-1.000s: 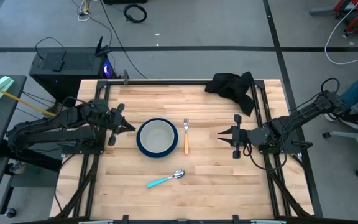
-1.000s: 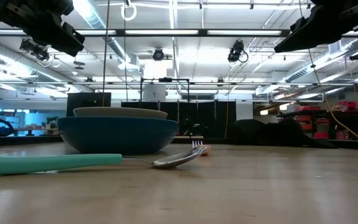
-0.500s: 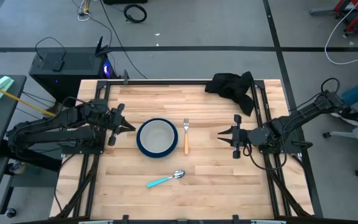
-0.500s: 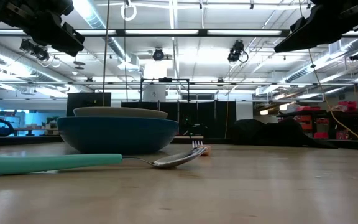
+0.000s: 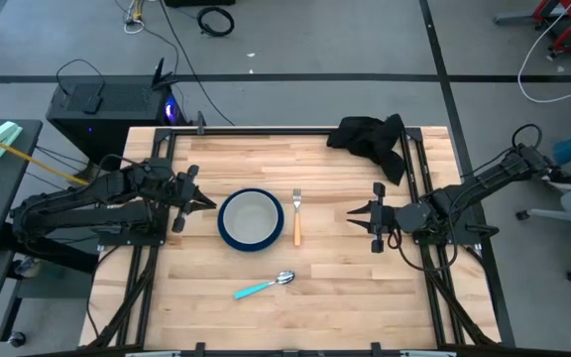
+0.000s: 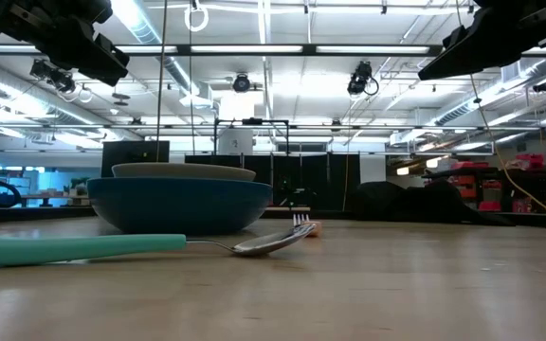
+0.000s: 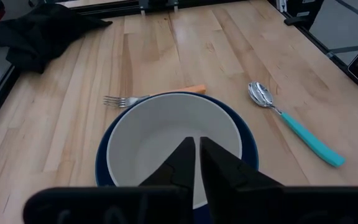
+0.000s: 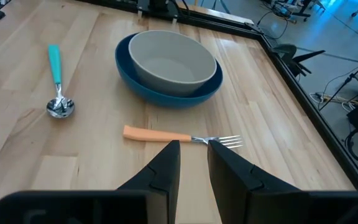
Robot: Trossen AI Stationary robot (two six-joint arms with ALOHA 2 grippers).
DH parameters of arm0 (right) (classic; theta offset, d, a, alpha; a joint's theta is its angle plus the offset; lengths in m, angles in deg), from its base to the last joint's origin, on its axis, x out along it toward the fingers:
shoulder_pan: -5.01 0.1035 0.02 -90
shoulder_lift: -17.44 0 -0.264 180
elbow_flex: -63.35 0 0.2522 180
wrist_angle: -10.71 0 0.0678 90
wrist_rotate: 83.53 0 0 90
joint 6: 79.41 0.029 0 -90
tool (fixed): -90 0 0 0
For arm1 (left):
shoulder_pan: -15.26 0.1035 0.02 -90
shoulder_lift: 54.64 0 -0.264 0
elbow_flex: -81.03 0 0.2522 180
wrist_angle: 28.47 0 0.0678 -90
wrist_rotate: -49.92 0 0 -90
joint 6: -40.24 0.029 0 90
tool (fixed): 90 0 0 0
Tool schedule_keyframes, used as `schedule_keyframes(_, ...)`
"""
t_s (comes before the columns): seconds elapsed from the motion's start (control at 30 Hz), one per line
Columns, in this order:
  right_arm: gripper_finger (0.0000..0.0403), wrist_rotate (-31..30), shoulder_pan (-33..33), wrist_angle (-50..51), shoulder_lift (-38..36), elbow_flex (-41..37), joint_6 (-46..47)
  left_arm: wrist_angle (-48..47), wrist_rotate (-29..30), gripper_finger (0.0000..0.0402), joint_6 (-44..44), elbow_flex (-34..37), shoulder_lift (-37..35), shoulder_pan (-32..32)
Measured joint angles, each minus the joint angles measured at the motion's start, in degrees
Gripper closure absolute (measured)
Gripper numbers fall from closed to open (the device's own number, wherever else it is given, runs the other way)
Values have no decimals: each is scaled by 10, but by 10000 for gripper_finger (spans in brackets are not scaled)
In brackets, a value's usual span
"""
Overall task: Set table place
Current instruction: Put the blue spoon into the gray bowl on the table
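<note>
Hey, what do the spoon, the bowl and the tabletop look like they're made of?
Spoon: shiny metal bowl that mirrors the lights, probably steel, with a matte teal handle that looks like plastic.
Bowl: pale grey, smooth and evenly coloured with a soft sheen; plastic or glazed ceramic, hard to tell which.
Tabletop: light wooden planks with visible grain and seams, looks sealed, with a black metal frame at the edge.

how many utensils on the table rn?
2. The orange-handled fork lies just right of the blue plate; the teal-handled spoon lies apart, nearer the table's front edge. None seem hidden.
</note>
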Motion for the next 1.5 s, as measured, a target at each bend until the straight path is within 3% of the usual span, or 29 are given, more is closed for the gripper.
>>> schedule_keyframes(1.0,314,0,0,-3,-2,35,0,0,0,371,0,0,0,0)
schedule_keyframes(1.5,314,0,0,13,0,35,69,0,0,367,0,0,0,0)
